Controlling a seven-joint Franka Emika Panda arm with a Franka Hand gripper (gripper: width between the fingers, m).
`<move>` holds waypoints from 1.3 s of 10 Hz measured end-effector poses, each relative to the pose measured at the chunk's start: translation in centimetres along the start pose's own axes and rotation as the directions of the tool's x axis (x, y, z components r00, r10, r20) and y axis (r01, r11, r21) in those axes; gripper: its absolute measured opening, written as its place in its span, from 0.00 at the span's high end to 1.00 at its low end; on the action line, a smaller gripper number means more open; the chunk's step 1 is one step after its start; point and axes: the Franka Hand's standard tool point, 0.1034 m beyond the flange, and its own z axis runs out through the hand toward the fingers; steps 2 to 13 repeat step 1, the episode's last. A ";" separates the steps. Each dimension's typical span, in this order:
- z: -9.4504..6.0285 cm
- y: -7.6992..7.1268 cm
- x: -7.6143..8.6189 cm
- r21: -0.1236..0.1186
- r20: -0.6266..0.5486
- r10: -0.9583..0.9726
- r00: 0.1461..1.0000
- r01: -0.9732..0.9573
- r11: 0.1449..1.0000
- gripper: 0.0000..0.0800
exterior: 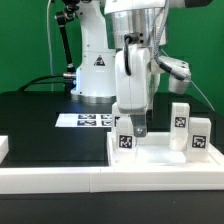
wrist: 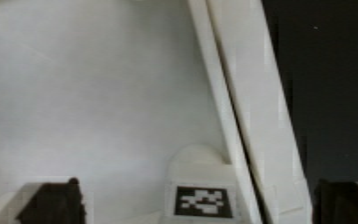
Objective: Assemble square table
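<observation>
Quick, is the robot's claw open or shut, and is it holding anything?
Gripper: open, holding nothing; its fingers stand wide apart, either side of a white tagged leg on the square table top.

Even, bright overhead light is seen throughout. White parts are nearly washed out against the black table (exterior: 40, 120). Soft shadows are cast beneath the upright legs (exterior: 180, 118). The wrist view is rendered soft and grainy.

The square slab (exterior: 165, 160) is laid at the front of the table (exterior: 40, 115), against the long rail (exterior: 100, 183). Leg blocks (exterior: 181, 118) are stood on it towards the exterior view's right. The marker board (exterior: 85, 121) is placed behind the slab, towards the exterior view's left.
</observation>
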 end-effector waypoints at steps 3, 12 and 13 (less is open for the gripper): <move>0.0 0.0 0.0 0.000 0.000 -0.003 1.000 0.003 1.000 0.19; 0.0 0.0 0.0 0.000 0.000 -0.003 1.000 0.003 1.000 0.19; 0.0 0.0 0.0 0.000 0.000 -0.003 1.000 0.003 1.000 0.19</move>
